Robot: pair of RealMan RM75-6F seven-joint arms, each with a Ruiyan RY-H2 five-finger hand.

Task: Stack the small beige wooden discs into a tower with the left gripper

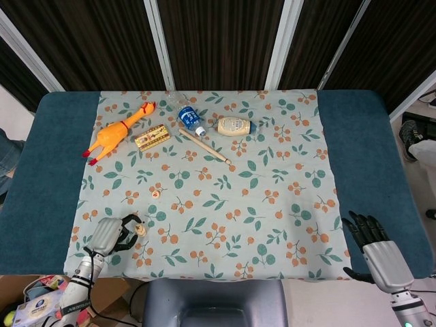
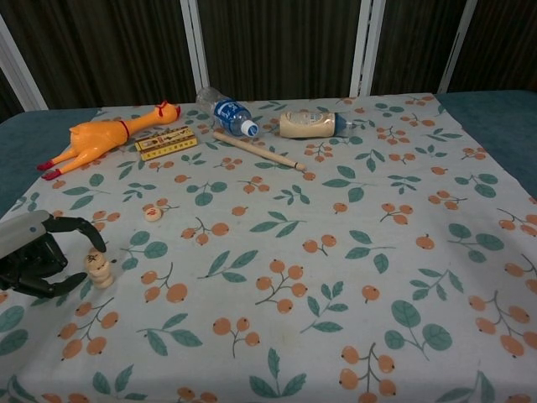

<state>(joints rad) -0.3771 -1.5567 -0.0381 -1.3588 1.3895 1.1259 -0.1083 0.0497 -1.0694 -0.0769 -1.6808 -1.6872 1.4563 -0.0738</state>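
Dark panels with pale strips stood behind the blue table (image 1: 381,146), and a cloth with leaves and berries (image 1: 225,204) covered the middle of it.

My left hand (image 1: 109,235) was near the front left corner of the cloth. Its fingers (image 2: 84,235) were curled over a little stack of beige discs (image 2: 101,270). I had a fingertip on the top disc of the stack, and the stack sat on the cloth right beside my palm. The top disc looked a bit crooked on the ones under it. One more beige disc (image 2: 153,213) lay alone on the cloth, a little farther back and well apart from the stack.

My right hand (image 1: 375,248) was off the cloth, by the front right corner of the table. It held nothing, and its dark fingers were spread apart.

Along the back edge of the cloth lay an orange rubber chicken (image 1: 117,131) at the left. Next to it was a small yellow box (image 1: 152,137), then a water bottle with a blue label (image 1: 190,118) on its side. A wooden stick (image 1: 204,145) lay just in front of the bottle. A cream squeeze bottle (image 1: 234,125) lay on its side past that.
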